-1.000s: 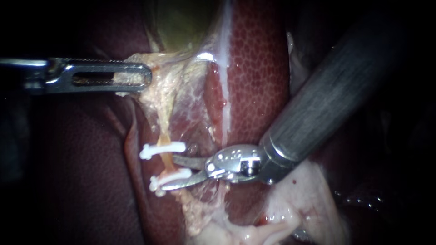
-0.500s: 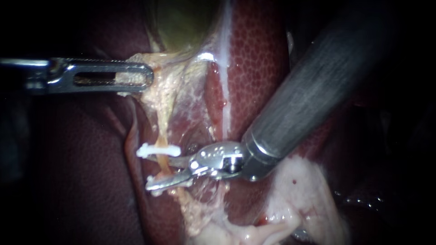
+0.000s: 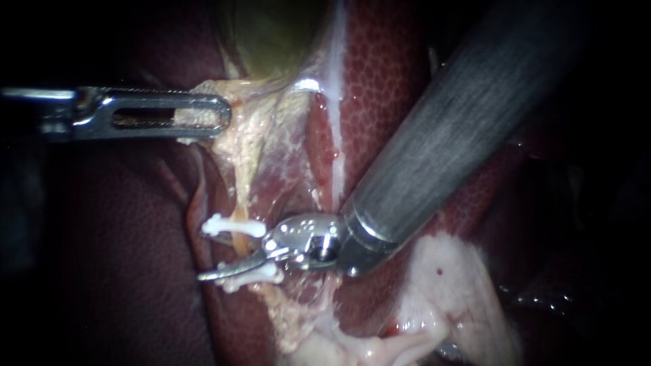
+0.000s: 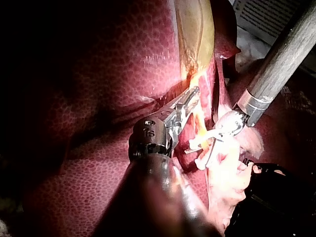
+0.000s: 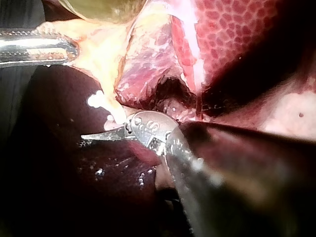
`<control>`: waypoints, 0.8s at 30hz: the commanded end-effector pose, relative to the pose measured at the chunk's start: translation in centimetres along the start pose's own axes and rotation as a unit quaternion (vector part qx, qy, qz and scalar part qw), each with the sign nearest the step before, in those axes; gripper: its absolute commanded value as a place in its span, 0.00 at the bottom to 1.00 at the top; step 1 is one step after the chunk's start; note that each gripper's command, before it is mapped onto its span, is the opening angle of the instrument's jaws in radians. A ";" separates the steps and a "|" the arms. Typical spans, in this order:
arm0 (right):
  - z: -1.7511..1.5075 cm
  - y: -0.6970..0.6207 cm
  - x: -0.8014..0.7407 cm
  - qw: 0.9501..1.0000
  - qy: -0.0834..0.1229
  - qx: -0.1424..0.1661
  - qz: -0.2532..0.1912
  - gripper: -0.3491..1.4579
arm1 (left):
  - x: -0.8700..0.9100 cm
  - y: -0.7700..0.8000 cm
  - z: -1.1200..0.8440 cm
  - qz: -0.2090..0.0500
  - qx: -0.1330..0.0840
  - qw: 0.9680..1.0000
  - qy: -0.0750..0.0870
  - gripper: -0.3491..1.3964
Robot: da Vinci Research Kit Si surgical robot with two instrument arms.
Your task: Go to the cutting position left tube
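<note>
Tube [image 3: 241,242] – endoscope view: thin orange strand running down from the pale tissue [image 3: 254,135] below the gallbladder [image 3: 271,34]. Two white clips cross it, the upper clip [image 3: 234,226] and the lower clip [image 3: 258,274].
Right instrument [image 3: 227,257] – endoscope view: blades narrowly parted, with the tube between them in the gap between the two clips. The lower blade runs just beside the lower clip.
Left instrument [image 3: 218,114] – endoscope view: slotted jaws closed on the pale tissue, well apart from the clips.
Left wrist view: both clips show just beside the right instrument's blades. Liver [image 4: 98,74] lies beside the left instrument.
Right wrist view: only one blade shows, its tip beyond the tube over dark liver. The other blade is hidden.
</note>
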 end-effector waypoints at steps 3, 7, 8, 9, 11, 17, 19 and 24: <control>0.00 0.01 -0.01 1.000 0.000 -0.001 0.002 0.88 | 0.00 0.00 0.00 0.000 0.000 1.000 0.000 0.00; 0.01 0.02 -0.01 1.000 0.000 -0.001 0.002 0.88 | 0.00 0.00 0.01 0.000 0.000 1.000 0.000 0.00; 0.01 0.02 -0.01 1.000 0.000 -0.001 0.002 0.88 | 0.00 0.00 0.01 0.000 0.000 1.000 0.000 0.00; 0.01 0.02 -0.01 1.000 0.000 -0.001 0.002 0.88 | 0.00 0.00 0.01 0.000 0.000 1.000 0.000 0.00; 0.01 0.02 -0.01 1.000 0.000 -0.001 0.002 0.88 | 0.00 0.00 0.01 0.000 0.000 1.000 0.000 0.00; 0.01 0.02 -0.01 1.000 0.000 -0.001 0.002 0.88 | 0.00 0.00 0.01 0.000 0.000 1.000 0.000 0.00; 0.01 0.02 -0.02 1.000 0.000 -0.001 0.002 0.88 | 0.00 0.00 0.01 0.000 0.000 1.000 0.000 0.00; -0.01 0.02 -0.03 1.000 0.000 -0.001 0.002 0.88 | 0.00 -0.01 0.01 0.000 0.000 1.000 0.000 0.00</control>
